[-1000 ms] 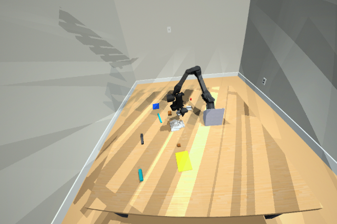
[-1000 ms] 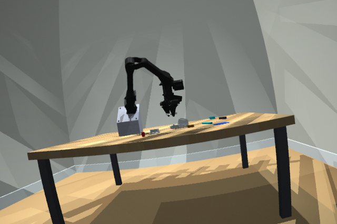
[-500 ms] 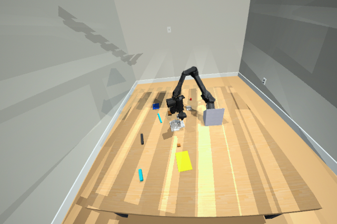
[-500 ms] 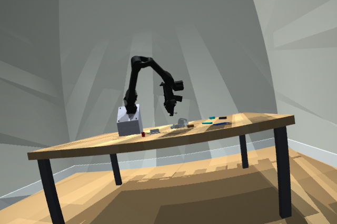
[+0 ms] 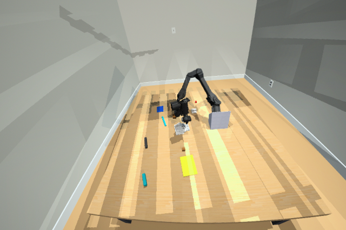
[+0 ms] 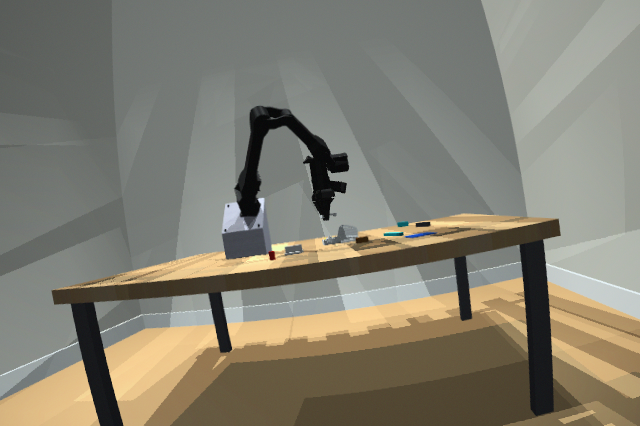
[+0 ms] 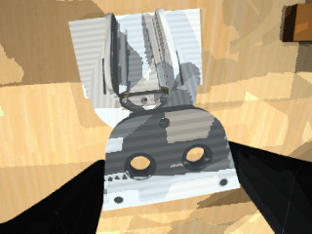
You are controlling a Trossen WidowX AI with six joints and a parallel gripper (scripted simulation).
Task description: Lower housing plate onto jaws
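Note:
The grey-white housing plate (image 7: 187, 129) (image 6: 333, 214), rounded at one end with two round holes, spans between the black fingers. My gripper (image 7: 165, 156) (image 6: 325, 217) (image 5: 186, 122) is shut on it, holding it by its side edges above the table. The pale assembly (image 7: 88, 54) (image 5: 180, 128) (image 6: 347, 232) stands on the table; two long upright parts rise from its base in the wrist view. The plate overlaps the assembly's near end there, with a gap in height in the exterior view. The jaw stubs and pins cannot be made out.
A brown block (image 7: 301, 22) (image 6: 361, 239) lies beside the assembly. A small white part (image 5: 193, 110) (image 6: 293, 249) and a red piece (image 5: 195, 101) (image 6: 271, 255) lie nearer the arm's base. A blue square (image 5: 159, 108), cyan stick (image 5: 164, 121), black bar (image 5: 145, 142) and yellow sheet (image 5: 188, 165) lie around.

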